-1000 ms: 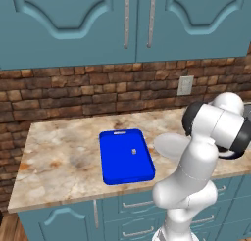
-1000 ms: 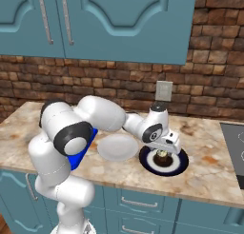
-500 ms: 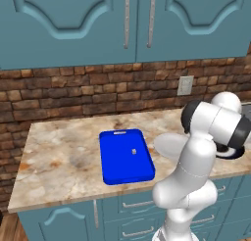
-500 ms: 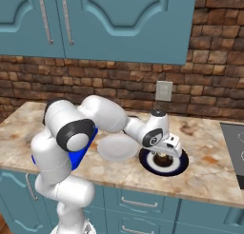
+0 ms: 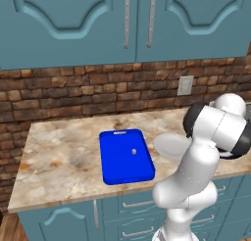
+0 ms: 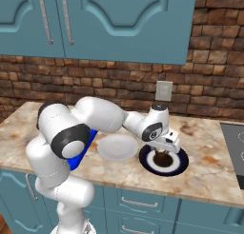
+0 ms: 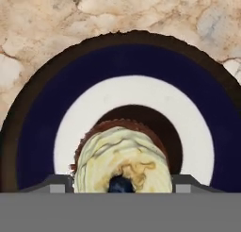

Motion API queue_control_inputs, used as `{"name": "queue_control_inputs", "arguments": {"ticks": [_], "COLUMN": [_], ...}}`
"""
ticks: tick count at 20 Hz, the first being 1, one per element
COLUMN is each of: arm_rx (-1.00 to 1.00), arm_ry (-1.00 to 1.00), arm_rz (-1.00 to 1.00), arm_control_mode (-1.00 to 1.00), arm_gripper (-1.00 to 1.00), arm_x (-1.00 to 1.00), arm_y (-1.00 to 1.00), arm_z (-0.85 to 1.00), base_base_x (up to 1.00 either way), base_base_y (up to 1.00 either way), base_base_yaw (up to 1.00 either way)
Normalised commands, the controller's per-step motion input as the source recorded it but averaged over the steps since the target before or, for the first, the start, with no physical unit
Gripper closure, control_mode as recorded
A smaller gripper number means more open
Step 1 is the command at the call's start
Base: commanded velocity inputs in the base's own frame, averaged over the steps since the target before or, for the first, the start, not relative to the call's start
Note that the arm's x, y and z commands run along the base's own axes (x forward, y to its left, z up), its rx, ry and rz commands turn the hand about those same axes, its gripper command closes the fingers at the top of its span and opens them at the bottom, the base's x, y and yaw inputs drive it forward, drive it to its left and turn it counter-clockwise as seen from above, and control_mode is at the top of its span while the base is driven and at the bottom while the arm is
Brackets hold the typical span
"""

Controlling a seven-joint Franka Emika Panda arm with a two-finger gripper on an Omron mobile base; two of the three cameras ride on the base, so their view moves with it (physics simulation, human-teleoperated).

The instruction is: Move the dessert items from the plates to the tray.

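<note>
The brown cupcake (image 7: 122, 155) with its yellowish top is held just above the navy plate (image 7: 37, 113). My gripper (image 7: 121, 186) hangs straight over it, closed on the cupcake, with a fingertip (image 7: 59, 183) against each side. From the right base view the gripper (image 6: 165, 153) holds the cupcake low over the navy plate (image 6: 180, 166). The light grey plate (image 6: 116, 147) lies bare beside it. The tiny pale morsel (image 5: 134, 151) rests on the blue tray (image 5: 117, 164).
The grey plate (image 5: 171, 144) sits just right of the tray, near my arm. A brick wall with a socket (image 6: 164, 91) runs behind the marble counter (image 5: 63, 152). A dark cooktop (image 6: 233, 142) begins at the counter's right end.
The hand has gripped the cupcake and begun lifting it off the navy plate, so it now sits between the fingers. The jaws have drawn in toward its sides.
</note>
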Motion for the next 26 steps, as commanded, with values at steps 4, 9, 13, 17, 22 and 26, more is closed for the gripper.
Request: {"name": "queue_control_inputs", "arguments": {"ticks": [4, 9, 13, 17, 22, 26], "arm_rx": [0.14, 0.01, 0.0, 0.0, 0.0, 0.0], "arm_ry": [0.0, 0.0, 0.0, 0.03, 0.13, 0.06], "arm_rz": [0.0, 0.0, 0.01, 0.02, 0.01, 0.0], "arm_control_mode": [-1.0, -1.0, -1.0, -1.0, -1.0, -1.0], "arm_gripper": [1.0, 1.0, 1.0, 1.0, 1.0, 1.0], "arm_x": [-0.02, -0.12, -0.26, -0.28, -0.18, -0.19], "arm_y": [0.92, 1.0, 1.0, 1.0, 1.0, 1.0], "arm_z": [1.0, 0.53, 0.0, 0.01, 0.26, 0.23], "base_base_x": [0.0, 0.0, 0.0, 0.0, 0.0, 0.0], "base_base_y": [0.0, 0.0, 0.0, 0.0, 0.0, 0.0], "base_base_yaw": [0.0, 0.0, 0.0, 0.0, 0.0, 0.0]}}
